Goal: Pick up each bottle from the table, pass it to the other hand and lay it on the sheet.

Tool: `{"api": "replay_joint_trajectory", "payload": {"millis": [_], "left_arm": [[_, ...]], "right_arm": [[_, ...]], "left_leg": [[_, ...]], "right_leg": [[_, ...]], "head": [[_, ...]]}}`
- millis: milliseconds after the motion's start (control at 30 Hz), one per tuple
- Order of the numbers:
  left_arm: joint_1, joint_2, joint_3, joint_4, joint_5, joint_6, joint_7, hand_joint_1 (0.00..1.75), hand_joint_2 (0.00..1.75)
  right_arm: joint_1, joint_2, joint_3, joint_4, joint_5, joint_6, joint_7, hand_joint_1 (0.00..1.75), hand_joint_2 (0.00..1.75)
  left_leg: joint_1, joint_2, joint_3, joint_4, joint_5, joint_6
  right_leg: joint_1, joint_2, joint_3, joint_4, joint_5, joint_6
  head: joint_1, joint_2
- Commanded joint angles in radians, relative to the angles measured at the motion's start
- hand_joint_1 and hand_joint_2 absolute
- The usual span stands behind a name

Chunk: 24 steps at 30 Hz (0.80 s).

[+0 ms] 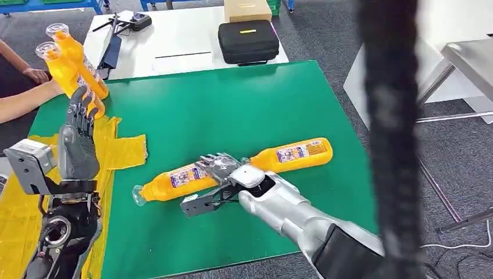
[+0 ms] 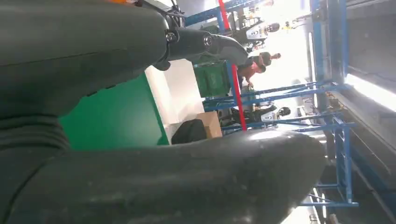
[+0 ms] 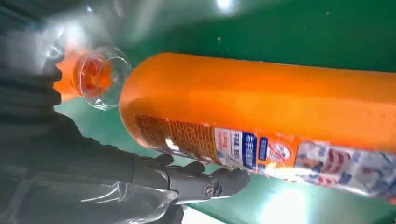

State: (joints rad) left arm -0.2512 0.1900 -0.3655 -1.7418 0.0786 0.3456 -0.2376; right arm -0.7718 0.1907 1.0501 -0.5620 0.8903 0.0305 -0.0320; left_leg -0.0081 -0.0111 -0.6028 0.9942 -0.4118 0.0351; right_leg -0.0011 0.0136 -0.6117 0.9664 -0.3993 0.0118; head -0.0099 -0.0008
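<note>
Two orange bottles lie on the green table [image 1: 232,104]. My right hand [image 1: 224,170] is down over the base end of the nearer bottle [image 1: 174,183], whose cap points left. In the right wrist view its fingers [image 3: 205,181] lie fairly straight along that bottle's [image 3: 261,107] labelled side, and the bottle rests on the table. The second bottle [image 1: 296,153] lies just right of the hand, its clear cap [image 3: 100,77] close by. My left hand [image 1: 78,139] is raised over the yellow sheet [image 1: 125,148], fingers up and apart, holding nothing. Its grey cover [image 2: 93,42] is seen up close.
Two more orange bottles [image 1: 72,64] stand tilted at the table's far-left corner beside a person's arm [image 1: 23,100]. A white table behind carries a black case [image 1: 248,40], a cardboard box [image 1: 247,9] and a controller [image 1: 136,22]. A dark cable [image 1: 389,133] hangs at the right.
</note>
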Motion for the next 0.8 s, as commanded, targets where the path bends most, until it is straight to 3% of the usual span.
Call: {"api": "replay_joint_trajectory", "payload": {"millis": [33,800], "left_arm": [[-0.002,0.033,-0.033,0.000,0.025,0.006,-0.001,0.00,0.00],[0.007,-0.013,-0.006,-0.021,0.037,-0.004,0.002,0.00,0.00]], "right_arm": [[0.011,0.037,0.118,0.167,0.013,0.025,0.003,1.75,1.75],[0.107,0.002,0.184,0.181,0.062,0.070,0.041,1.75,1.75]], "left_leg": [[0.001,0.000,0.007,0.000,-0.003,-0.004],[0.001,-0.002,0.015,-0.002,-0.001,-0.003]], "right_leg": [[0.001,-0.003,0.007,0.000,-0.003,0.000],[0.001,-0.004,0.014,-0.003,-0.001,0.000]], "head": [[0.000,0.000],[0.000,0.000]]}}
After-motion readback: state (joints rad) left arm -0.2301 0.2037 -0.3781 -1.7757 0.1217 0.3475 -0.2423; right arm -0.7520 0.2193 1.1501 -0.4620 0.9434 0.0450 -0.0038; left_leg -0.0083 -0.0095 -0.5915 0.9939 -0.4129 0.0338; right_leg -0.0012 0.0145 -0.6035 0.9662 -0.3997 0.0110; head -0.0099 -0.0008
